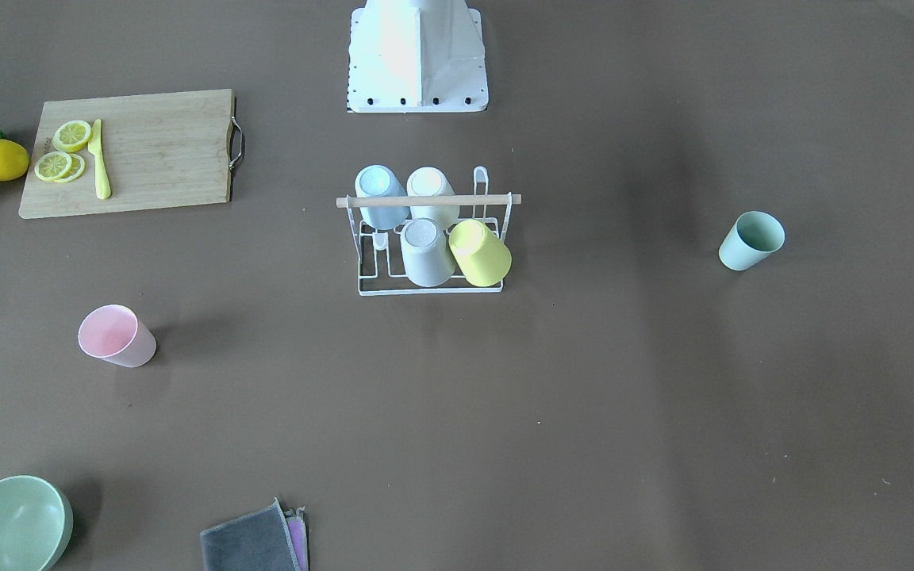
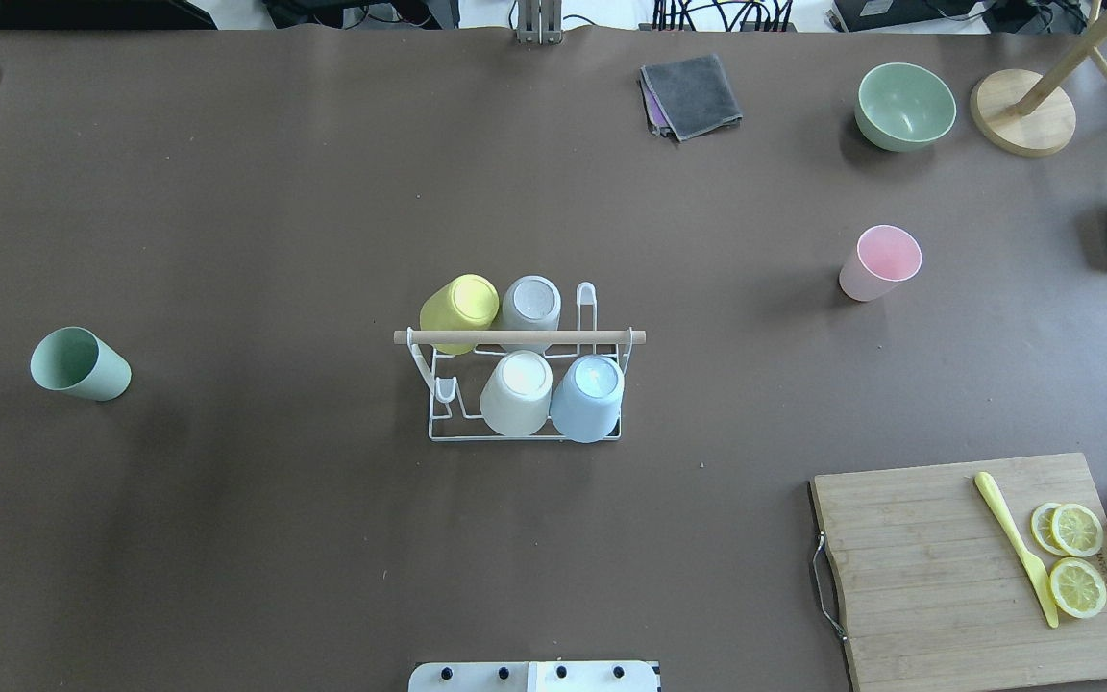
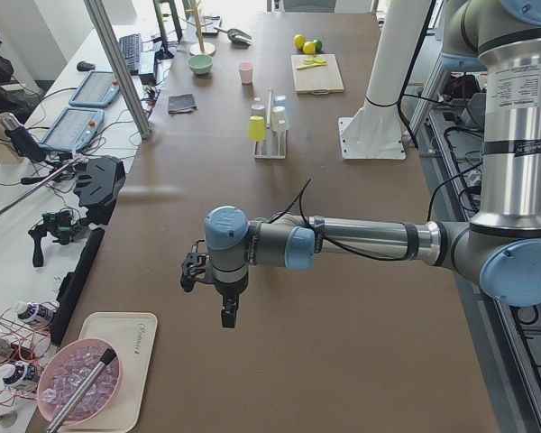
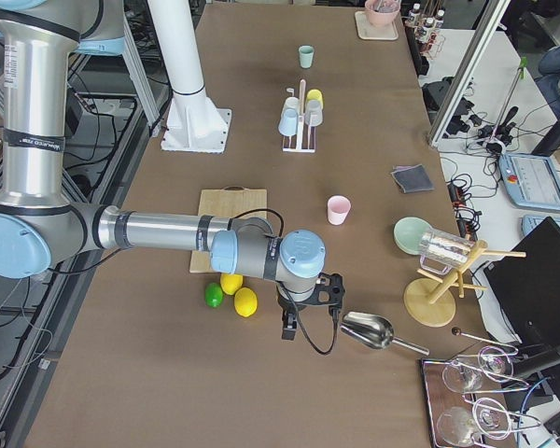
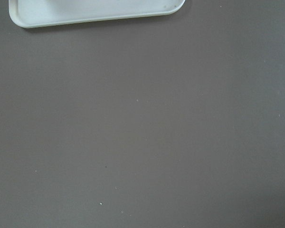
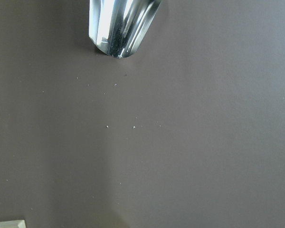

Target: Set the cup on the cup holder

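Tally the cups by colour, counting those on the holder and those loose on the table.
Yellow cup: 1
Grey cup: 1
Cream cup: 1
Blue cup: 1
Green cup: 1
Pink cup: 1
Total: 6

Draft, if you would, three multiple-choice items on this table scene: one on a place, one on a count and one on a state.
1. Where does the green cup stand?
A. On the robot's left of the cup holder
B. On the robot's right of it
C. On one of its prongs

2. How many cups sit on the cup holder?
A. Two
B. Six
C. Four

3. How is the pink cup placed?
A. Upside down on a prong
B. Upright on the table, mouth up
C. Lying on its side

Key:
1 A: in the overhead view it stands far out in the left half.
2 C: the yellow cup, grey cup, cream cup and blue cup sit bottoms-up on it.
3 B: its open mouth shows from above.
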Available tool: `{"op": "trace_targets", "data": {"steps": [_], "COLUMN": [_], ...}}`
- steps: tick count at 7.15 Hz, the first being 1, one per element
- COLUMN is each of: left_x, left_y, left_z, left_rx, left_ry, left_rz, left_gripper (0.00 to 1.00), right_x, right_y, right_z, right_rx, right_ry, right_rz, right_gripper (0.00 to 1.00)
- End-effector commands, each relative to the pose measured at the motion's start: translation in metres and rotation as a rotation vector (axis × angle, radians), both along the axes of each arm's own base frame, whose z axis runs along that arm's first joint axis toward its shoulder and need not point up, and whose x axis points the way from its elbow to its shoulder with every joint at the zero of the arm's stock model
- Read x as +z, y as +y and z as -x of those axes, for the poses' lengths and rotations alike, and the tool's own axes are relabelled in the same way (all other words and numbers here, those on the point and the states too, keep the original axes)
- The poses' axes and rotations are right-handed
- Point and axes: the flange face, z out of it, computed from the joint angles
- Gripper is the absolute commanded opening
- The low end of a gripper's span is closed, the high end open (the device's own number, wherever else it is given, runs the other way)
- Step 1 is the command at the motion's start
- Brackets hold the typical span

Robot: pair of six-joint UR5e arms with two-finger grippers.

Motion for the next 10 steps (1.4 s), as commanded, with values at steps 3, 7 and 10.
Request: {"op": "trace_targets", "data": {"steps": [3,7,10], "left_x": [-0.005,-0.039,-0.086], "left_y": [-0.008,-0.1,-0.136], "left_z": [-0.001,-0.003,-0.036], "left_rx": [0.0,0.008,0.061], "left_ry": [0.0,0.0,-0.006], "left_rz": [0.007,0.117,0.192], "left_gripper": [0.98,0.98,0.98], "right_x": [-0.009,-0.014,-0.036], "right_y": [0.0,-0.004,-0.026], "right_z": [-0.001,-0.001,0.002], "right_rx": [-0.032,-0.036,-0.086], "right_ry": [-0.009,-0.005,0.007], "right_rz": [-0.058,-0.073,-0.168], "right_gripper": [1.0,1.0,1.0]}}
